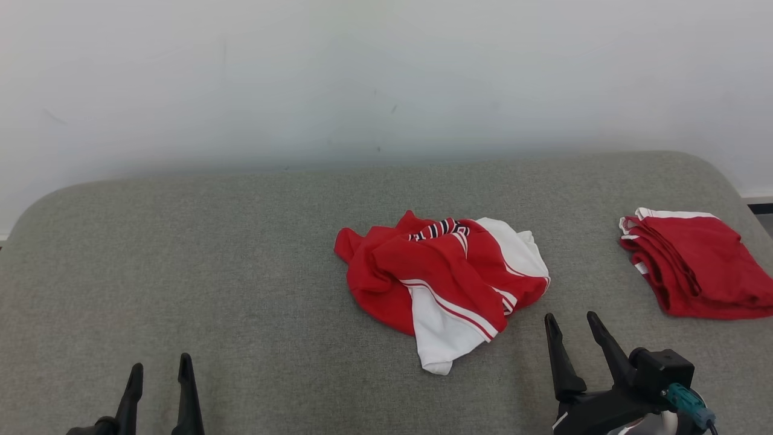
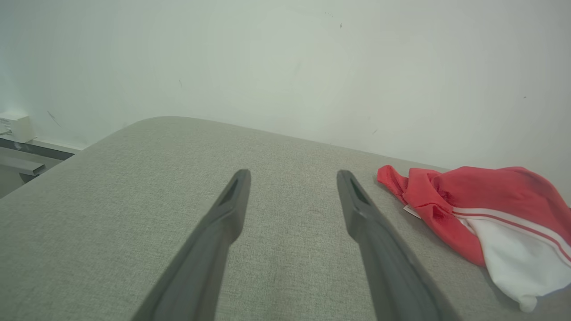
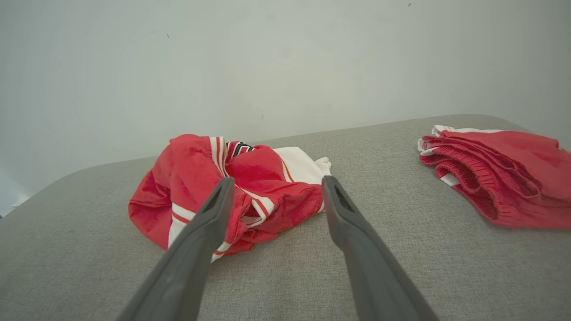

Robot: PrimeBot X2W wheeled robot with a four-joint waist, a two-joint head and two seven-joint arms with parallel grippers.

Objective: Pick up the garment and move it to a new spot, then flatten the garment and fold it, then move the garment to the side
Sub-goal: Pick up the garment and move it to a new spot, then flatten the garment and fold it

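A crumpled red and white garment [image 1: 444, 281] lies bunched in the middle of the grey padded table [image 1: 241, 254]. It also appears at the right of the left wrist view as the garment [image 2: 486, 209], and straight ahead in the right wrist view as the garment [image 3: 232, 191]. My left gripper [image 1: 160, 368] is open at the lower left, well apart from the cloth. My right gripper [image 1: 570, 323] is open just to the right of the garment's near edge, empty. My own fingers frame bare table as the left gripper [image 2: 292, 178] and cloth as the right gripper [image 3: 274, 183].
A folded red garment with white trim [image 1: 694, 266] rests at the table's right edge, seen again as the folded garment [image 3: 499, 174]. A pale wall [image 1: 386, 72] stands right behind the table. The table's corners are rounded.
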